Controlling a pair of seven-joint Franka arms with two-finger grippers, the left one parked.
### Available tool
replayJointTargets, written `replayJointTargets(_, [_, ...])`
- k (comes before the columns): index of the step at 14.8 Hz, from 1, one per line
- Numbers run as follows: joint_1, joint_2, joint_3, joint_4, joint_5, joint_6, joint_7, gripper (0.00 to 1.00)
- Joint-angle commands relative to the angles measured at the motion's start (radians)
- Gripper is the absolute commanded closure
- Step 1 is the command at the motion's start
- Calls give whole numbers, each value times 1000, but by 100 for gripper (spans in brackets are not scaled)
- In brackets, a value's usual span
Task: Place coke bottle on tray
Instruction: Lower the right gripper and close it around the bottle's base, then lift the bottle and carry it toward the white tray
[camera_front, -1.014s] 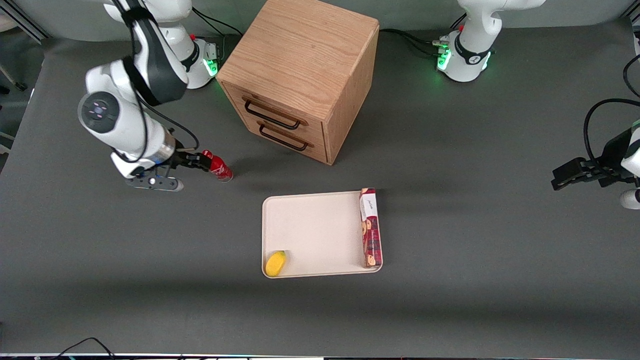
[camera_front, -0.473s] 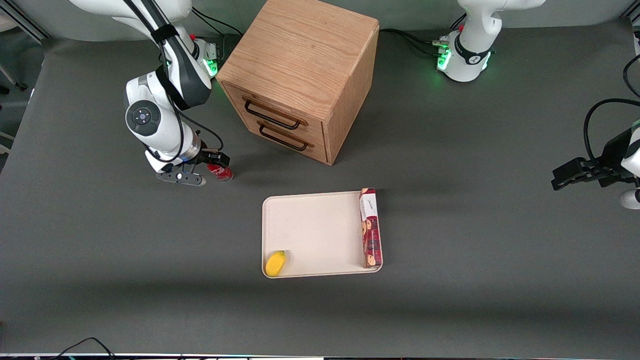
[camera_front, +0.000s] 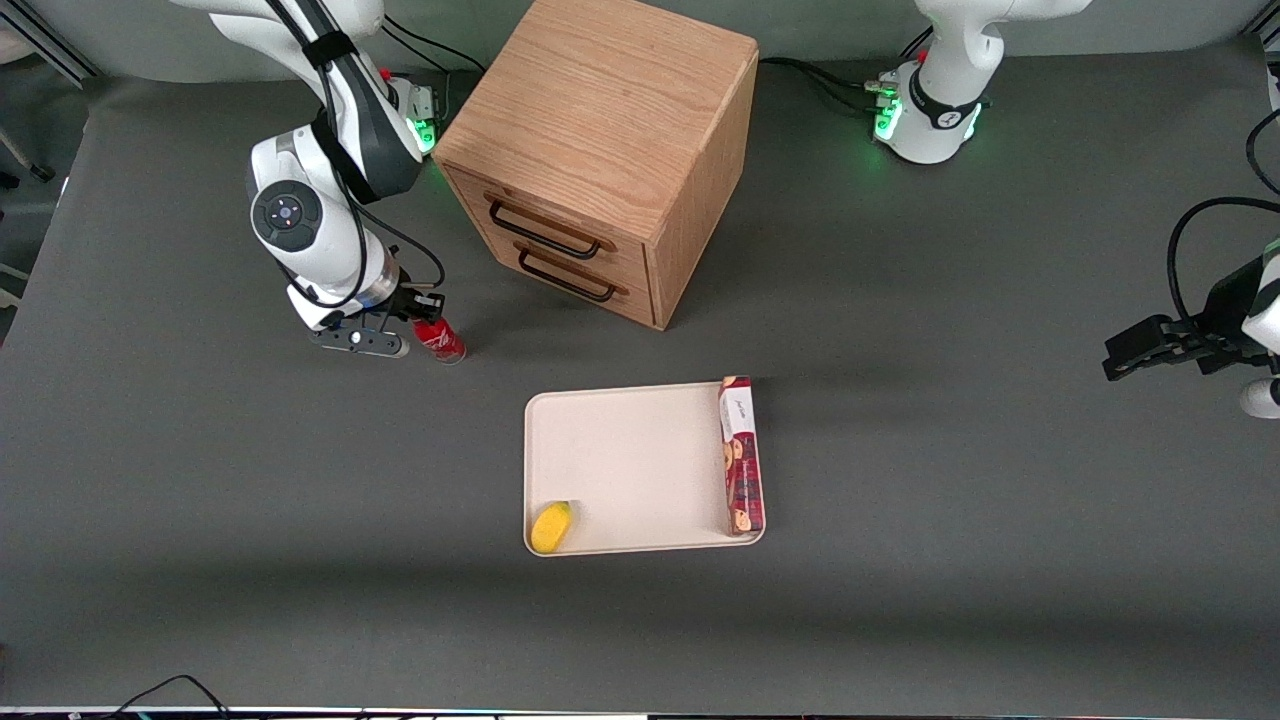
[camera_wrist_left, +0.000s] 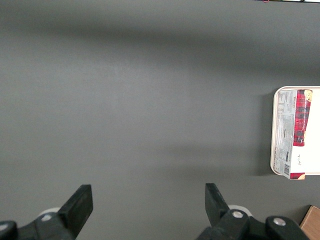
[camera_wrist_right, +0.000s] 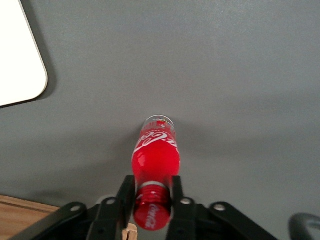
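Note:
The coke bottle (camera_front: 441, 341) is small and red with white script. It stands on the dark table mat, nearer to the front camera than the wooden cabinet and toward the working arm's end from the tray. My right gripper (camera_front: 424, 318) is above it, and its fingers are closing around the bottle's neck just under the red cap. The right wrist view shows the bottle (camera_wrist_right: 156, 157) with its clear base on the mat and the gripper (camera_wrist_right: 152, 184) closing at the neck. The cream-white tray (camera_front: 630, 460) lies flat nearer to the front camera; one rounded corner of the tray (camera_wrist_right: 20, 55) shows in the right wrist view.
A wooden drawer cabinet (camera_front: 600, 150) with two dark handles stands close by the bottle. On the tray lie a long red biscuit box (camera_front: 742, 455) along one edge and a small yellow object (camera_front: 551, 526) in a near corner.
My right arm swung in from the working arm's end and brought the gripper over the bottle's top; the fingers are now closing around the neck. The bottle's base has stayed in place.

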Motion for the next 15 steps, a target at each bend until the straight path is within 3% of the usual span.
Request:
replayJointTargets(1, [-5,-29,7,-23,3,8,17,86])
replayJointTargets(6, [-11,-55,1,101,3,-121,-32,91])
replayJointTargets(12, [-11,31,-25,599,3,-459,-95,95])
replayJointTargets(15, [0,198,10,941,6,-663,-14,96])
